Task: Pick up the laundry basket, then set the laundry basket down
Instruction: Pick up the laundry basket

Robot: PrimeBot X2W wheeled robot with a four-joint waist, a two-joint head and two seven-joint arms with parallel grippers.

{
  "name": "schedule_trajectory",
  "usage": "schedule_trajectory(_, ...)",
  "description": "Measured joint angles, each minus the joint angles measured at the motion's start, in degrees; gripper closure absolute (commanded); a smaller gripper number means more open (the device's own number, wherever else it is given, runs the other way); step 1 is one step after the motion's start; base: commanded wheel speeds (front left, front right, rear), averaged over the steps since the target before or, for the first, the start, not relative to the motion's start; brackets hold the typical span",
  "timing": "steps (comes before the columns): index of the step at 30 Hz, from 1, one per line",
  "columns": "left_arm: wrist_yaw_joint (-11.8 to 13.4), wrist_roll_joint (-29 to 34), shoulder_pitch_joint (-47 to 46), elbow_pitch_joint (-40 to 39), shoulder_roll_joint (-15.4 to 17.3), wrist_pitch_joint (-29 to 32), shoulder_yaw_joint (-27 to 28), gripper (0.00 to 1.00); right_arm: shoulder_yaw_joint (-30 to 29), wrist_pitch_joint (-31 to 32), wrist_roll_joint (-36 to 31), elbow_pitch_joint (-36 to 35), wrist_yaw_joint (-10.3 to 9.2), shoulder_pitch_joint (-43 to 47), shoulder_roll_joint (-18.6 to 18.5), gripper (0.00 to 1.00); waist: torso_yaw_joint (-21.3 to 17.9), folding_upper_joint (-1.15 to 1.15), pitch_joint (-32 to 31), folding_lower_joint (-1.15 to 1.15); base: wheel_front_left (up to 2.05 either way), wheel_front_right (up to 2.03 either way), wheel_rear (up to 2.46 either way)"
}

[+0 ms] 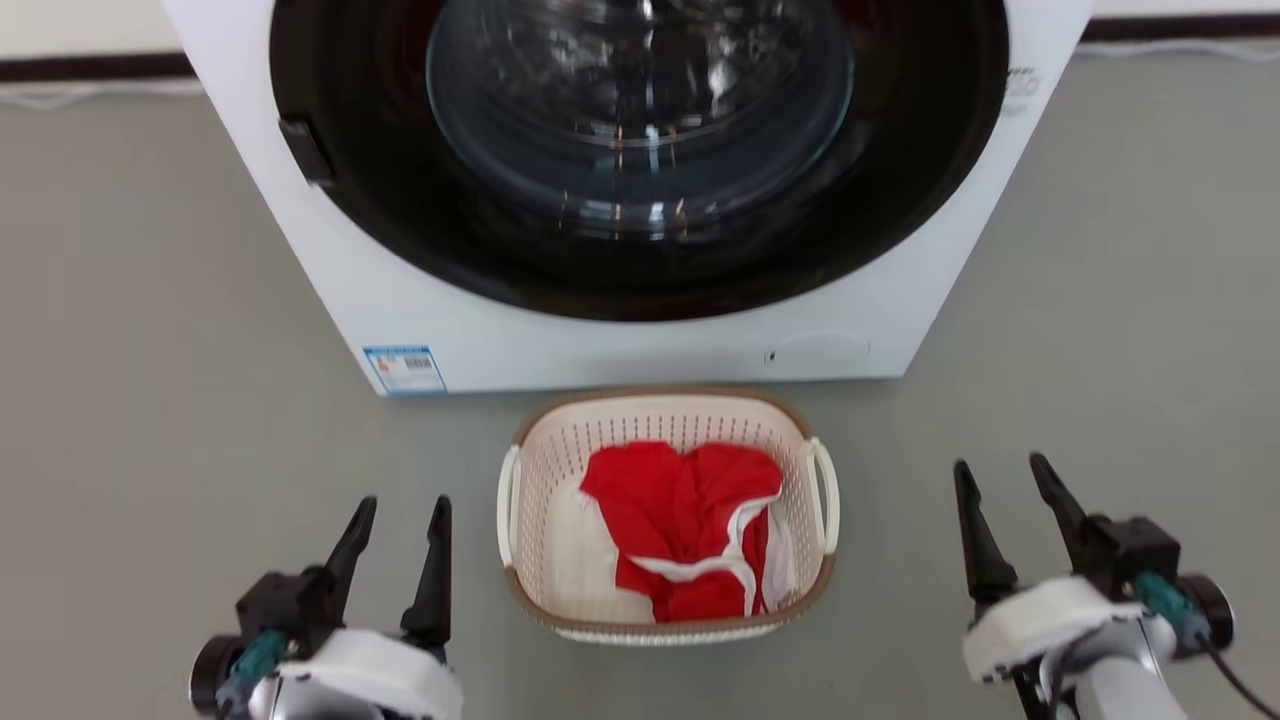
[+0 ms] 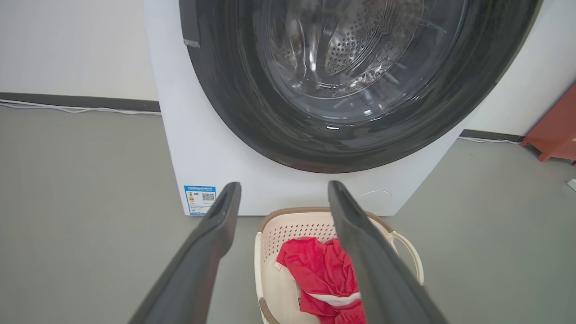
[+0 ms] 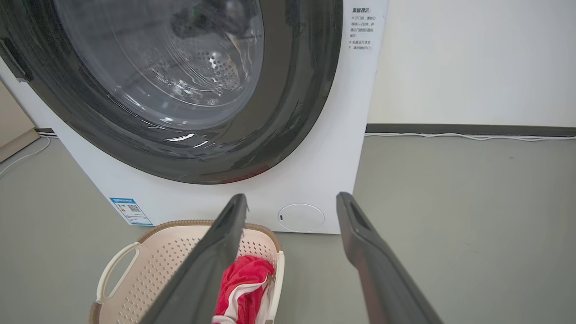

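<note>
I see the grey floor [image 1: 150, 380] spreading across my whole head view. The white front-loading washer [image 1: 330, 290] stands on it at the top centre. Its round dark door [image 1: 400, 210] with the glass bowl is closed, and through my left wrist view I can make out the perforated drum behind the glass.

The laundry basket [image 1: 560, 470] sits upright on the floor just in front of the washer's base, roughly centred under the door. I cannot tell whether its far rim touches the machine. It lies between my two arms, apart from both.

My left gripper [image 1: 404, 505] is at the lower left, near the basket's left side but clear of it. Its two dark fingers are spread and grip nothing. My right gripper [image 1: 1000, 465] is at the lower right, farther from the basket. Its fingers are likewise parted and empty.

Inside the basket lies a crumpled red garment [image 1: 680, 520] with white trim, mostly toward the right half. The basket's two white loop handles [image 1: 826, 495] stand out on either side. A small blue-edged label [image 1: 405, 368] is stuck on the washer's lower left corner.
</note>
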Motion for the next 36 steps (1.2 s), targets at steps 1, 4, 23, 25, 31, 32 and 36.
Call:
schedule_trajectory(1, 0.0, 0.0, -0.7, 0.5, 0.0, -0.1, -0.2, 0.0, 0.0, 0.0, 0.0, 0.9, 0.0, -1.0, 0.0, 0.0, 0.0, 0.0, 0.8, 0.0, 0.0, 0.0, 0.0)
schedule_trajectory(4, 0.0, 0.3, -3.6, 2.3, 0.0, -0.1, -0.9, 0.0, 0.1, 0.0, -0.6, 4.1, 0.0, -4.6, 0.0, 0.0, 0.2, 0.0, 3.3, 0.0, 0.0, 0.0, 0.0)
schedule_trajectory(23, 1.5, -3.1, -32.1, 24.2, -0.5, -0.2, -6.4, 0.0, -1.8, 3.6, -7.0, 23.1, 0.0, -31.1, -0.4, 0.0, 1.3, 0.0, 26.8, 0.0, 0.0, 0.0, 0.0)
schedule_trajectory(25, 1.7, -3.2, -34.2, 25.8, -0.5, -0.2, -6.6, 0.0, -1.8, 3.6, -7.3, 23.9, 0.0, -32.7, -0.4, 0.0, 1.3, 0.0, 29.2, 0.0, 0.0, 0.0, 0.0)
schedule_trajectory(31, 3.0, -3.1, -39.2, 30.9, -0.6, -0.2, -7.2, 0.0, -1.7, 3.0, -8.2, 27.1, 0.0, -36.5, -0.5, 0.0, 1.3, 0.0, 34.9, 0.0, 0.0, 0.0, 0.0)
schedule_trajectory(32, 3.0, -3.1, -40.0, 31.3, -0.6, -0.2, -7.1, 0.0, -1.7, 3.0, -8.3, 27.3, 0.0, -37.0, -0.5, 0.0, 1.2, 0.0, 35.7, 0.0, 0.0, 0.0, 0.0)
schedule_trajectory(36, 3.1, -3.0, -42.3, 32.2, -0.6, -0.2, -7.1, 0.0, -1.2, 2.3, -8.3, 28.7, 0.0, -38.7, -0.6, 0.0, 1.1, 0.0, 37.9, 0.0, 0.0, 0.0, 0.0)
